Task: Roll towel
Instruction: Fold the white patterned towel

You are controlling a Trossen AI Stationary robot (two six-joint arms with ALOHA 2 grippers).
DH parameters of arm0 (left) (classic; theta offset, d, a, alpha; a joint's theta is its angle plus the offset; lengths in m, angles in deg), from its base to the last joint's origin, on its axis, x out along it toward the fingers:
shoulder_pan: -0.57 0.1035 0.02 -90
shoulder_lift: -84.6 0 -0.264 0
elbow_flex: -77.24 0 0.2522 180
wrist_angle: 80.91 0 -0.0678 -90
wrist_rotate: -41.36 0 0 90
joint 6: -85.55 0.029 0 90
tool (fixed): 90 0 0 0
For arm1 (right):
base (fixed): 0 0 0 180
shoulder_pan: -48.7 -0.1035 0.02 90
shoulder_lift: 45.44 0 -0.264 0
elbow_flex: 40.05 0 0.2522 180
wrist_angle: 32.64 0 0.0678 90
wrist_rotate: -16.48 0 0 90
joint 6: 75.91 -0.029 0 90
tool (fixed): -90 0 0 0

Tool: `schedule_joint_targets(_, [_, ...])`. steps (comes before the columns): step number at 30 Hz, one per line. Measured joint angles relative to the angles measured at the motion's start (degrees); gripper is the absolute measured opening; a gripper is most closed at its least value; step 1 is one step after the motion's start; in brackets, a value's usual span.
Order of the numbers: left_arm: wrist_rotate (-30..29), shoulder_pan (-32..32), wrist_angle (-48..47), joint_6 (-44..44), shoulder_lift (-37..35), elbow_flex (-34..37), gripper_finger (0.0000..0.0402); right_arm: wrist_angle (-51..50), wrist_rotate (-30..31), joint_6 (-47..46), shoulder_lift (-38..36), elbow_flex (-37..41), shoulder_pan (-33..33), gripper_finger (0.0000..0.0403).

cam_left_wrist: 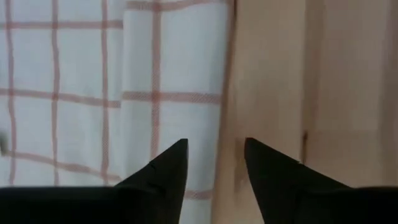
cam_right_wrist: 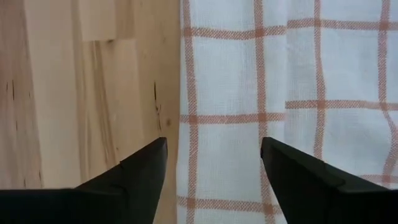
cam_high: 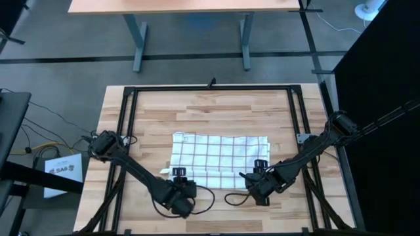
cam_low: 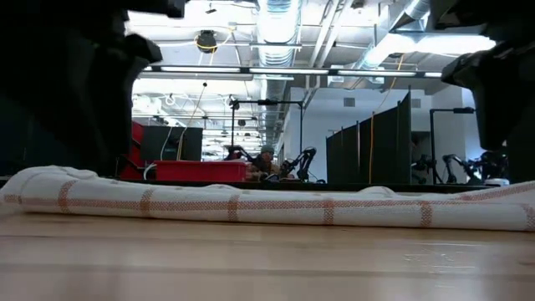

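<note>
The white towel (cam_high: 220, 154) with reddish-brown check lines lies spread flat in the middle of the table. Its near edge is folded over into a thick band (cam_low: 267, 205). My left gripper (cam_high: 178, 173) is open at the band's left end. In the left wrist view (cam_left_wrist: 214, 146) one finger is over the towel (cam_left_wrist: 81, 93) and the other over bare wood. My right gripper (cam_high: 260, 164) is open at the band's right end. In the right wrist view (cam_right_wrist: 214, 143) it stands astride the towel's near edge (cam_right_wrist: 186, 118) in the same way. I cannot see either gripper touch the cloth.
A black frame (cam_high: 128, 118) runs around the wooden table top. A dark cable loop (cam_high: 230, 196) hangs from each wrist between the two arms. Bare wood (cam_high: 216, 111) lies beyond the towel's far edge.
</note>
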Motion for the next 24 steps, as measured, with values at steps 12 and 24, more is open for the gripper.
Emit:
schedule_joint_targets(12, [3.0, -0.1, -0.6, -0.8, 0.0, 3.9, 0.0188, 1.8, -4.7, -1.8, 6.6, 0.9, -0.7, 0.0255])
schedule_joint_targets(24, [-0.3, -0.1, 4.2, -1.2, -0.2, 9.4, 0.0188, 3.5, -4.9, -3.4, 11.0, 0.4, -1.2, 0.0255])
